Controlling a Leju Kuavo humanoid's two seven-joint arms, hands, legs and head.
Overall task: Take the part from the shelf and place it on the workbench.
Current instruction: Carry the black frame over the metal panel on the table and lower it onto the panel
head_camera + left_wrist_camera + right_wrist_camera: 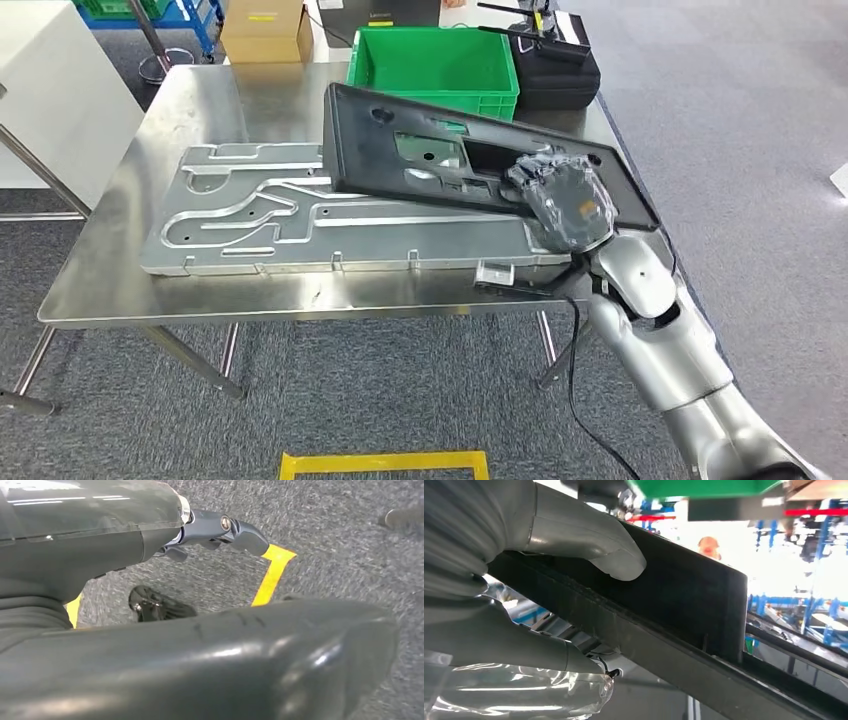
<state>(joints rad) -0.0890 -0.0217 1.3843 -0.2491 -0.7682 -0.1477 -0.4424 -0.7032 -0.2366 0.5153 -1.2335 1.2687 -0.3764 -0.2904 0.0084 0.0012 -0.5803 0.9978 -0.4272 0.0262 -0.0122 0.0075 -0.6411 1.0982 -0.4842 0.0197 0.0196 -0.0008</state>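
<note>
Steel workbench (120, 270) on grey carpet. Lying directly on it: long machined aluminium plate (300, 225) along the near side, green crate (435, 70) at the far edge, black case (555, 70) just beside the crate (far right corner). Right wrist's camera mount at the near edge.

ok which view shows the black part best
The head view: the whole black part lies tilted over the grey fixture plate, gripped by the right hand. The right wrist view gives only a close edge under the thumb; the left wrist view faces the floor.
</note>
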